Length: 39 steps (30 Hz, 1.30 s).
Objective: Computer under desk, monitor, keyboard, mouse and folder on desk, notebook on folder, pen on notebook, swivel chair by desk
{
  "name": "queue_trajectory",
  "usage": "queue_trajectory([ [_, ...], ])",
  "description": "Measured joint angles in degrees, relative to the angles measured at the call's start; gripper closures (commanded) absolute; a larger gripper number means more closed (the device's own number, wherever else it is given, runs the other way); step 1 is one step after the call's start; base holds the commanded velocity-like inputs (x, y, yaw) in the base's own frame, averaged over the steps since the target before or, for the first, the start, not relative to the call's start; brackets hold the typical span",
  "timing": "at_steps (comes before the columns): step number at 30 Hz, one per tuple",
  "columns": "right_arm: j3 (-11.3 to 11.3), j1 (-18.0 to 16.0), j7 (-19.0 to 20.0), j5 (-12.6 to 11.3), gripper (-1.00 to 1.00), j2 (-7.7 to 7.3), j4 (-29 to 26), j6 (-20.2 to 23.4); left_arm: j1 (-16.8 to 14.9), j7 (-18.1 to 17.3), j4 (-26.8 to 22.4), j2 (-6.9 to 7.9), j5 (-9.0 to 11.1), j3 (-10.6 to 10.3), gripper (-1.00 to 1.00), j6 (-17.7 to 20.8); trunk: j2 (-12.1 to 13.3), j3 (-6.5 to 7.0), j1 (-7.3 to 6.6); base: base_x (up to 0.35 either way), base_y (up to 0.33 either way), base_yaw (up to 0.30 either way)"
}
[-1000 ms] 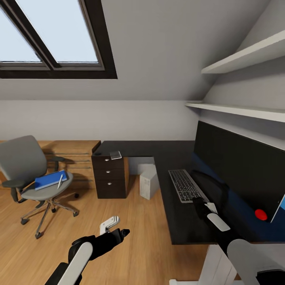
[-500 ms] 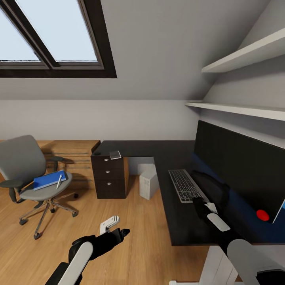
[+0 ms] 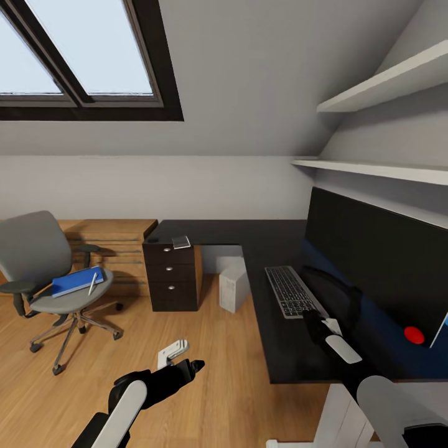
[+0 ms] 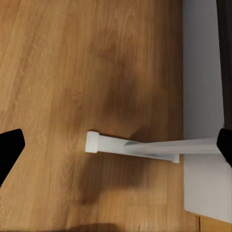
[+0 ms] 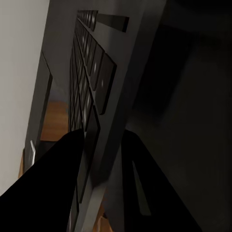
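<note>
Swivel chair: the grey upholstered swivel chair (image 3: 46, 274) stands well apart from the glossy black L-shaped desk (image 3: 274, 317), so it is not yet positioned.
Folder and pen: the flat bright blue folder (image 3: 74, 282) lies on the chair seat with the thin white pen (image 3: 93, 284) on it; both are left to move.
Left gripper: the left gripper (image 3: 180, 361) hangs over the wooden floor (image 3: 211, 373); its jaws stand wide and empty.
Notebook: the thin dark grey notebook (image 3: 182, 242) lies on the desk corner, not stacked.
Computer: the light grey tower computer (image 3: 234, 284) sits under the desk, done.
Keyboard: the silver-framed dark-keyed keyboard (image 3: 291, 291) is on the desk.
Right gripper: the right gripper (image 3: 314, 318) is at the keyboard's near end; the right wrist view shows its dark fingers (image 5: 58, 179) either side of the keyboard's edge, which the head view does not resolve; whether they clamp it cannot be told.
Monitor: the large black-screened monitor (image 3: 379, 261) stands on the desk, done.
</note>
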Motion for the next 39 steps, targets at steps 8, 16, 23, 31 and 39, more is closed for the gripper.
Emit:
queue_trajectory([
  [8,0.0,0.0,0.0,0.0,1.00,0.00,0.0,0.0,0.0,-0.8,0.0,0.14,0.1,0.1,-1.00,0.0,0.0,-0.01,0.01,0.000,0.000,0.000],
  [16,0.0,0.0,0.1,0.1,1.00,0.00,0.0,-0.1,0.0,-1.0,0.2,0.26,0.2,0.1,-1.00,-0.1,0.0,-0.01,0.01,0.013,-0.120,0.000],
  [23,0.0,0.0,0.1,0.1,1.00,0.03,0.0,-0.2,0.0,-1.0,0.3,0.28,0.2,0.1,-1.00,-0.1,0.0,-0.01,0.00,0.023,-0.015,0.000],
  [31,0.1,0.0,0.1,0.1,1.00,0.08,0.0,-0.2,0.0,-1.0,0.3,0.27,0.3,0.1,-1.00,-0.1,0.0,-0.01,0.01,0.019,-0.001,0.000],
  [39,0.2,0.0,0.1,0.2,1.00,0.09,0.0,-0.2,0.0,-1.0,0.3,0.33,0.3,0.2,-1.00,-0.1,0.0,-0.01,0.01,0.001,0.000,0.000],
])
